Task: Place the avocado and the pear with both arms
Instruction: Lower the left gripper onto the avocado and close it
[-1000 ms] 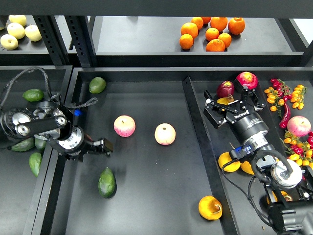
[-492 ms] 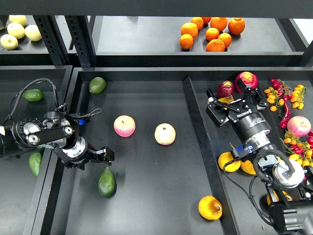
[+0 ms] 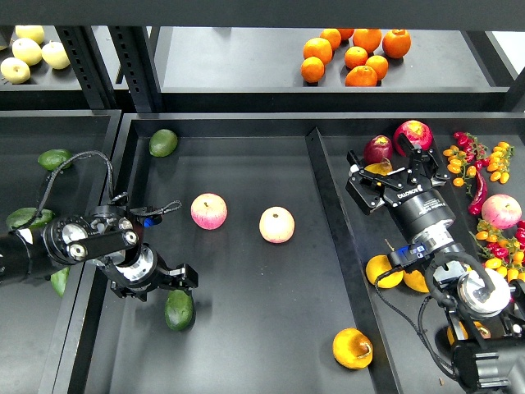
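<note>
Two fruits to place, and both still lie in the middle tray (image 3: pixel 246 345): the avocado (image 3: pixel 180 309) lies near the front left, and the pear (image 3: pixel 353 348) sits at the front right, close to the divider. So my guess is the placing itself is still to come and the left arm is going down to pick up the avocado.

Left gripper (image 3: pixel 175 277) hangs just above the avocado, fingers spread with nothing between them; it's dark and seen at an angle, so I can't swear it isn't brushing the fruit. Right gripper (image 3: pixel 397 174) is over in the right-hand tray, well away from the pear, jaws wide apart and empty, with a dark red apple (image 3: pixel 378 149) just behind it.

Compared with a second ago, the left arm has swung lower and closer to the avocado, which has stayed put. The right arm barely shifted, and the pear hasn't moved at all.
</note>
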Motion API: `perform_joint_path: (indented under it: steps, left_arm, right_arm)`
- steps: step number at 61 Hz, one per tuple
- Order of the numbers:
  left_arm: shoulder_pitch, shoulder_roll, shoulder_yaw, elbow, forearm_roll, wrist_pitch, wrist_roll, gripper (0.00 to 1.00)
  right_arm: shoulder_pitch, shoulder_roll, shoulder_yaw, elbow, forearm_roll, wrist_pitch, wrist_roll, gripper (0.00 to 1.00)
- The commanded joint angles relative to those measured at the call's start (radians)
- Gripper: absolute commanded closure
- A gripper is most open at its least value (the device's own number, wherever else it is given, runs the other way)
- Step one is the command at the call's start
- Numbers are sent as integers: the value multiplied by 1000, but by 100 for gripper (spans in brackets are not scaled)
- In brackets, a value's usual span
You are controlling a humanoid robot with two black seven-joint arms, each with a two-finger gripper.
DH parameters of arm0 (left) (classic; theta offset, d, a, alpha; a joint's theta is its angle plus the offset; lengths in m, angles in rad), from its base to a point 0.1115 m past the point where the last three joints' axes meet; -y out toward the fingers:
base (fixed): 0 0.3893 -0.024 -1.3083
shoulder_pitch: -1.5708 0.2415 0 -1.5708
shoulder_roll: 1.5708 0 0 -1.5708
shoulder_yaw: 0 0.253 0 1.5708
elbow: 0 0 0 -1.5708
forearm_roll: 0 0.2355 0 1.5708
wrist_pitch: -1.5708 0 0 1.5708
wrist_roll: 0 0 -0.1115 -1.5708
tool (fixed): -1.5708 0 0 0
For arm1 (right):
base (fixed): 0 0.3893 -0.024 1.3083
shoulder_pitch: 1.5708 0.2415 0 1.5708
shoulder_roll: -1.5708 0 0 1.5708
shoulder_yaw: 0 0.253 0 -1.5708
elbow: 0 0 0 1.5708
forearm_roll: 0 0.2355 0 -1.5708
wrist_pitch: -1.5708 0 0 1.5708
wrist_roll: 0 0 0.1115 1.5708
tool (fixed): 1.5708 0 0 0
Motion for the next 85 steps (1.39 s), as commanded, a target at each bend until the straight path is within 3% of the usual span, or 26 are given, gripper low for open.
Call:
perform_joint_path:
  steps: [1,64,67,75,80,81,84,85]
  left_arm:
    - [10,-13,2,15,1,0,0,1]
    - [43,-102,4,142,8,0,0,3]
    - [44,-105,4,143,8,0,0,7]
    - [61,-119,-19,179,-2,0,0,30]
    - [66,-127,-54,205,-17,0,0,67]
    - [70,-130,-70,214,-31,0,0,79]
    - [92,-140,-114,267,-119,0,0,93]
    - [92,-139,-114,271,-129,0,0,94]
  right_arm:
    - [-1,0,0,0,0,1,0,0]
    - [-8,0,2,3,2,8,0,0]
    - [-8,0,2,3,2,8,0,0]
    - [-11,0,8,6,2,8,0,0]
    - [-18,0,8,7,2,9,0,0]
    - [-20,0,8,7,0,9,0,0]
    - [-26,0,8,7,2,9,0,0]
    - [-26,0,8,7,0,9,0,0]
